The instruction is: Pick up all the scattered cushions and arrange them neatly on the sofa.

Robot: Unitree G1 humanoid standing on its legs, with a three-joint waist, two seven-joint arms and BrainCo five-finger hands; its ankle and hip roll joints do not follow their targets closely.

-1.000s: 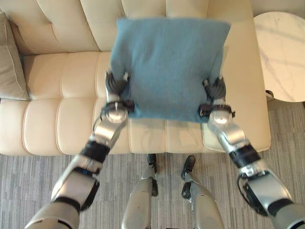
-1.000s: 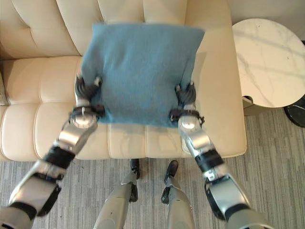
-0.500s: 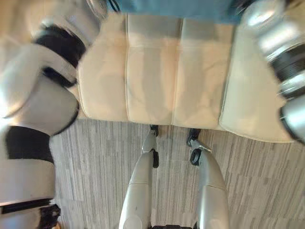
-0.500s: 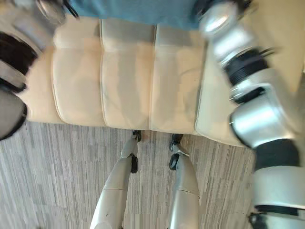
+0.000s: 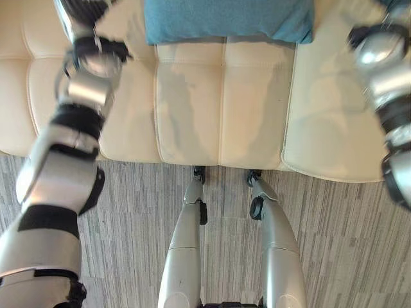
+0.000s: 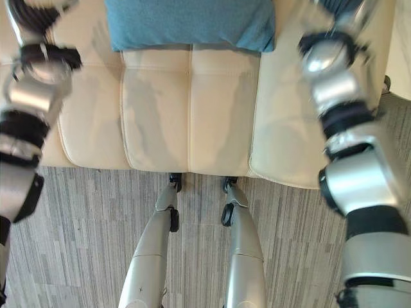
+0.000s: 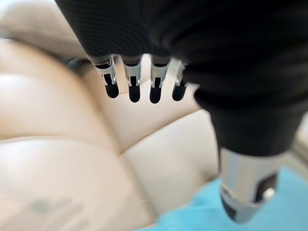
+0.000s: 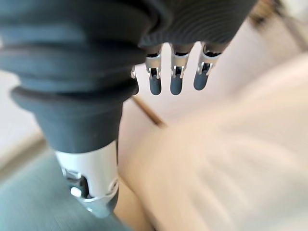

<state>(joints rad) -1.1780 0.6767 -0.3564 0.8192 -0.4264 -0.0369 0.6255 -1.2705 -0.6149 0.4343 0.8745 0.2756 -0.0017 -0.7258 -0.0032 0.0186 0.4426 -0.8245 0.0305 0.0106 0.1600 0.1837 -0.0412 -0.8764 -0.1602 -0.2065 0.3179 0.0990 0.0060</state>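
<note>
The blue cushion (image 5: 228, 19) lay on the sofa (image 5: 257, 115) at top centre. The left hand (image 7: 139, 82) and right hand (image 8: 175, 79) hung clear with fingers straight, holding nothing. It seemed propped against the backrest, so it should stay on the seat.
</note>
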